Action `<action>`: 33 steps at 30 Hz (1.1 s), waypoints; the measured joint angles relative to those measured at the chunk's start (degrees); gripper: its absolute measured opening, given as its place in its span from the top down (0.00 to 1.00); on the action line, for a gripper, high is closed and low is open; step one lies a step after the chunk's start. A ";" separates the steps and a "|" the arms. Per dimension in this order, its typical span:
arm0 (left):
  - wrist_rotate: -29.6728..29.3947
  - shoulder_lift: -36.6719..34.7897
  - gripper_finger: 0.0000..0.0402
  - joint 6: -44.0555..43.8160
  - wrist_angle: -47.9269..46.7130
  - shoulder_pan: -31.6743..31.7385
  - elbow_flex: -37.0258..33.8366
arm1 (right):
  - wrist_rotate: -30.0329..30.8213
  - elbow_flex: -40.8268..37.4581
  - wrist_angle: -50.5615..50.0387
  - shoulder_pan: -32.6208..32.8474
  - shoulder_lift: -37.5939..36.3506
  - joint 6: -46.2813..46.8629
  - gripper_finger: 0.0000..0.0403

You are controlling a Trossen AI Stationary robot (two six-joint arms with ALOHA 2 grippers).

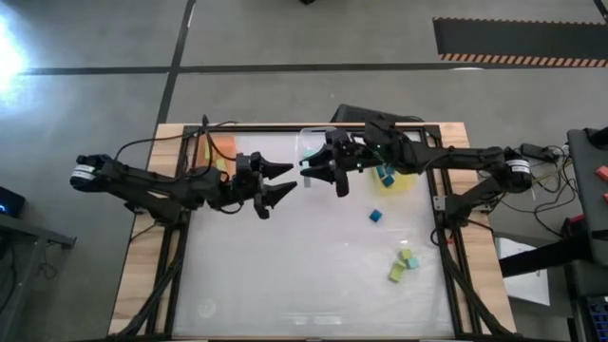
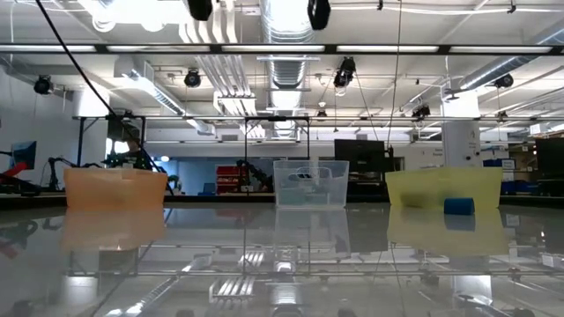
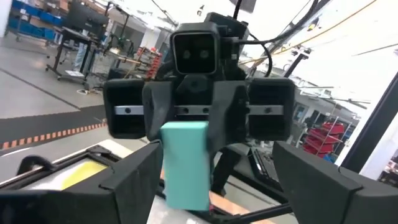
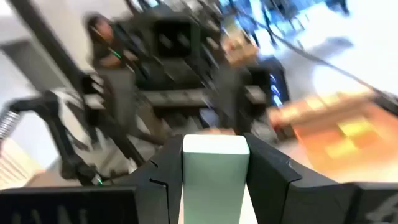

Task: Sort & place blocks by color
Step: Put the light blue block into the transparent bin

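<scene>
My right gripper hovers above the table's middle, level with my left gripper and facing it, shut on a light teal block. My left gripper is open just left of it, and in the left wrist view its fingers stand on either side of the block without touching it. Loose blocks lie on the table's right part: a blue one, and yellow-green ones beside a teal one. Another teal block lies in the clear tray. My right gripper pinches the light teal block between its two fingers, which lie along the block's two opposite sides. The fingers are level and point toward the table's left. The block is lifted clear of the table, and its free end sticks out toward my left gripper.
Three trays stand along the far edge: orange on the left, clear in the middle, and yellow on the right with a blue block in it. The table's near half is a glossy white surface, bare but for the blocks on its right part.
</scene>
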 joint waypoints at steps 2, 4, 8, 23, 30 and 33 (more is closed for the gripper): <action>-0.29 -1.57 0.29 -0.95 -0.33 0.01 -0.99 | 0.11 2.14 -7.37 -1.13 0.01 -0.97 0.70; -1.87 -2.97 0.29 -1.42 -0.36 0.01 -2.05 | 0.44 5.06 -15.08 -2.45 0.62 -2.67 0.70; -6.27 -4.95 0.28 -1.33 -0.61 0.01 -2.82 | 0.73 11.05 -29.45 -6.62 3.67 -5.56 0.70; -12.31 -7.02 0.28 -0.86 -0.14 0.01 -2.68 | 1.40 27.45 -55.54 -16.43 25.30 -24.25 0.70; -13.53 -6.85 0.28 -0.80 -0.06 0.01 -2.68 | 5.62 28.63 -57.40 -17.04 32.18 -27.81 0.70; -13.57 -6.89 0.28 -0.80 -0.08 0.01 -2.68 | 6.57 28.64 -58.28 -17.11 34.31 -27.81 0.70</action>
